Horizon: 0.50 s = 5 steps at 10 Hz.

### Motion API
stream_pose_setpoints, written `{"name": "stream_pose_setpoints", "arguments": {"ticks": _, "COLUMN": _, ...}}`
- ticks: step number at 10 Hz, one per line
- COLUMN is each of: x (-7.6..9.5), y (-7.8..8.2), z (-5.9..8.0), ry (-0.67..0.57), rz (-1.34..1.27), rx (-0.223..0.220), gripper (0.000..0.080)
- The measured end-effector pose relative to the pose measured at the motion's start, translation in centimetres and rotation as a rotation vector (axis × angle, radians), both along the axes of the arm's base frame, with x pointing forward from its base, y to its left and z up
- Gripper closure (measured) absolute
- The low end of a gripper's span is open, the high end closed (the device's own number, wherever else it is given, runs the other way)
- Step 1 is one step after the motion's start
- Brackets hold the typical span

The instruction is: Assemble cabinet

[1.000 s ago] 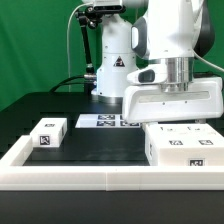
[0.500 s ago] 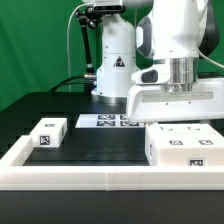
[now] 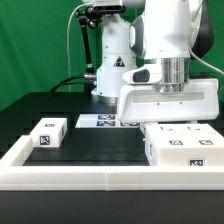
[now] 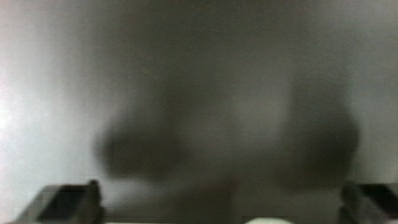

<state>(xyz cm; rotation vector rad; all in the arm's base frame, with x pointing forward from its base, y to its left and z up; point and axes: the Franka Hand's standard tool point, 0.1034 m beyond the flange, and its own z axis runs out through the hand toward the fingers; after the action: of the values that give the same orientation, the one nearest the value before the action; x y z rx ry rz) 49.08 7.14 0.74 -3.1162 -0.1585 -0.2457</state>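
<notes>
A large white boxy gripper body [image 3: 170, 103] hangs under the arm's wrist at the exterior view's right, just above a lower white cabinet part [image 3: 182, 146] with several tags. My gripper [image 4: 222, 202] is wide open and holds nothing; its fingers are hidden in the exterior view. In the wrist view the fingertips [image 4: 71, 200] stand wide apart and a blurred grey surface [image 4: 196, 90] fills the picture close up. A small white drawer block [image 3: 48, 133] with a tag lies on the black table at the exterior view's left.
The marker board [image 3: 100, 121] lies flat at the table's back, by the robot's base [image 3: 112, 70]. A low white rim [image 3: 70, 176] frames the table's front and left side. A green backdrop stands behind.
The arm has shifted a little toward the exterior view's left. The drawer block and the lower cabinet part have not moved.
</notes>
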Motion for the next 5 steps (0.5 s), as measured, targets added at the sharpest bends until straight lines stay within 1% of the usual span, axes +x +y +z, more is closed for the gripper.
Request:
{"name": "stream_pose_setpoints", "arguments": {"ticks": 2, "x": 0.00, "y": 0.01, "z": 0.00, "ry": 0.000, "rz": 0.005, "rx": -0.001, "gripper": 0.0404}}
{"name": "stream_pose_setpoints", "arguments": {"ticks": 3, "x": 0.09, "y": 0.03, "z": 0.04, "ry": -0.002, "rz": 0.006, "rx": -0.001, "gripper": 0.0404}}
{"name": "stream_pose_setpoints", "arguments": {"ticks": 4, "x": 0.06, "y": 0.03, "z": 0.03, "ry": 0.000, "rz": 0.005, "rx": 0.000, "gripper": 0.0588}}
{"name": "stream_pose_setpoints", "arguments": {"ticks": 5, "x": 0.06, "y": 0.02, "z": 0.03, "ry": -0.002, "rz": 0.004, "rx": 0.000, "gripper": 0.0586}}
